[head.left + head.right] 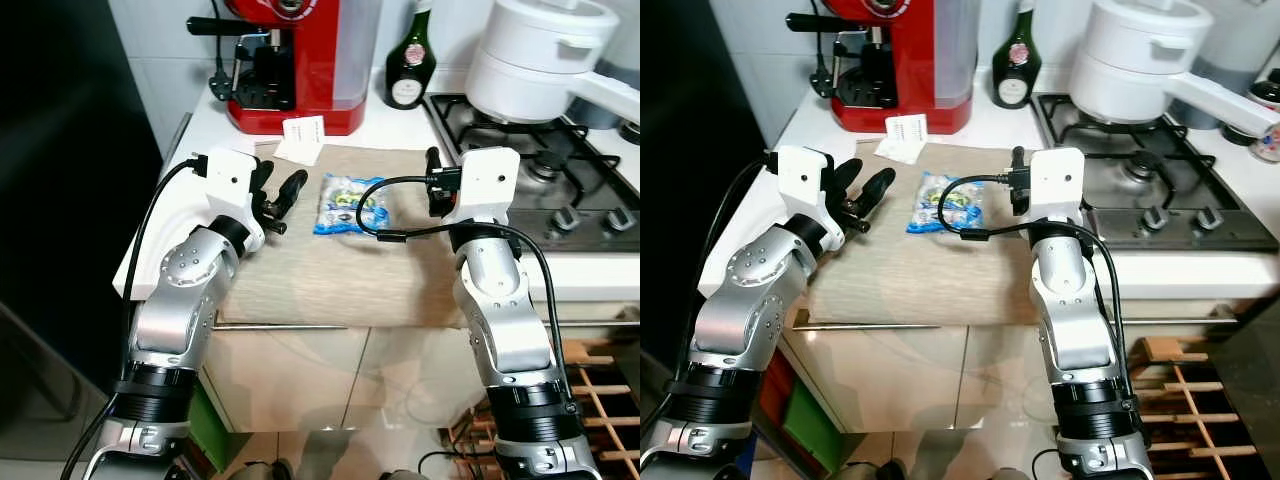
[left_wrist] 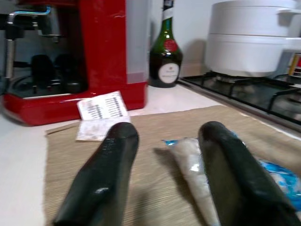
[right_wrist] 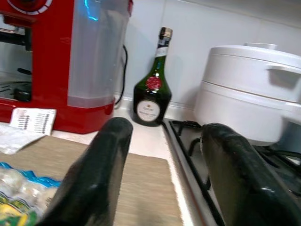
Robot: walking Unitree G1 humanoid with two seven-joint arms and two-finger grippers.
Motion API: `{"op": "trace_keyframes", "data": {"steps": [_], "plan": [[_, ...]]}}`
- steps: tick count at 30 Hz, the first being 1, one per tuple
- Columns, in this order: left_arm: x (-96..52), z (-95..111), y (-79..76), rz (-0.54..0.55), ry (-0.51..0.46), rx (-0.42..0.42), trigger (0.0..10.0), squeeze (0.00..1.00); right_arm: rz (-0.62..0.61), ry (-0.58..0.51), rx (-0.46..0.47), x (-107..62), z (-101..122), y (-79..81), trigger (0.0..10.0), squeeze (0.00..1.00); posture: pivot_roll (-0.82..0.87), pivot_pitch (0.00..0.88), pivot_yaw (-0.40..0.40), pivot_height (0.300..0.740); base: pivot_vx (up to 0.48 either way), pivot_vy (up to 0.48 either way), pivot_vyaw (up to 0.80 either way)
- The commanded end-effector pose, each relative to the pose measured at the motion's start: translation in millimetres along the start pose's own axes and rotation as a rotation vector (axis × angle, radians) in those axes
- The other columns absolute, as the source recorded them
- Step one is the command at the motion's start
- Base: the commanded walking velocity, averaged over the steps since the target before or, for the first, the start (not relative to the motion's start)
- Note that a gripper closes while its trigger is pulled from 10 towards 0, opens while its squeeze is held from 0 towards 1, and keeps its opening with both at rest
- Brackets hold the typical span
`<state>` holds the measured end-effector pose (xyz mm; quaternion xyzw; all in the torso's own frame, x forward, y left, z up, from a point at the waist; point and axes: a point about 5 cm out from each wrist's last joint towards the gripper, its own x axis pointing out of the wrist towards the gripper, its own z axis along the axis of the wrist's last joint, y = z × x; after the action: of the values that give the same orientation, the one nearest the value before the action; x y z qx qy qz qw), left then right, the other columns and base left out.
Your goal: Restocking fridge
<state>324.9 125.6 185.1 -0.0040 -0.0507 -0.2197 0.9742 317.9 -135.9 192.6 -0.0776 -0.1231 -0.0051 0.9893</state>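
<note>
Kitchen counter seen from the robot's head, with both arms raised over a beige mat [image 1: 330,270]. The left gripper [image 1: 278,195] hovers above the mat's left part, its two black fingers [image 2: 101,181] spread apart with nothing between them; in the left wrist view the fingers frame the near end of a food packet [image 1: 348,204] without touching it. The packet, clear with blue and green print, lies flat on the mat between the two arms, just beside the left fingertips. The right gripper [image 3: 164,181] is held over the mat's right edge next to the gas stove [image 1: 560,180]; its fingers [image 3: 96,174] stand wide and empty. At the back of the counter stand a red coffee machine [image 1: 290,60], a dark green bottle [image 1: 410,65] and, on the stove, a white pot [image 1: 540,55]. A paper slip [image 1: 303,138] lies at the mat's far edge, in front of the coffee machine.
</note>
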Motion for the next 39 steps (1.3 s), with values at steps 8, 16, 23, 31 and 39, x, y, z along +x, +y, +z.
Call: {"op": "trace_keyframes", "data": {"steps": [8, 16, 23, 31, 39], "plan": [[16.6, -14.8, -16.1, -0.088, 0.114, -0.124, 10.0, 0.0, -0.025, 0.024, -0.017, -2.8, -5.8, -0.8, 10.0, 0.0, -0.14, 0.045, 0.038, 0.74, 0.0, 0.0, 0.0], [30.7, -34.7, -10.7, -0.043, 0.229, -0.266, 10.0, 0.0, -0.048, 0.031, 0.0, -5.2, -6.0, -3.4, 10.0, 0.0, -0.16, 0.046, 0.049, 0.74, 0.0, 0.0, 0.0], [38.8, -43.9, -8.7, -0.032, 0.273, -0.348, 10.0, 0.0, -0.051, 0.032, 0.003, -6.0, -5.3, -3.3, 10.0, 0.0, -0.17, 0.05, 0.051, 0.74, 0.0, 0.0, 0.0], [49.2, -45.3, -5.8, 0.02, 0.276, -0.435, 10.0, 0.0, -0.048, 0.035, 0.011, -7.5, -5.5, -1.2, 10.0, 0.0, -0.17, 0.056, 0.058, 0.74, 0.0, 0.0, 0.0], [56.6, -25.5, -5.8, 0.001, 0.148, -0.369, 10.0, 0.0, -0.045, 0.02, 0.039, -8.6, -3.2, 0.8, 10.0, 0.0, -0.17, 0.065, 0.056, 0.74, 0.0, 0.0, 0.0]]}}
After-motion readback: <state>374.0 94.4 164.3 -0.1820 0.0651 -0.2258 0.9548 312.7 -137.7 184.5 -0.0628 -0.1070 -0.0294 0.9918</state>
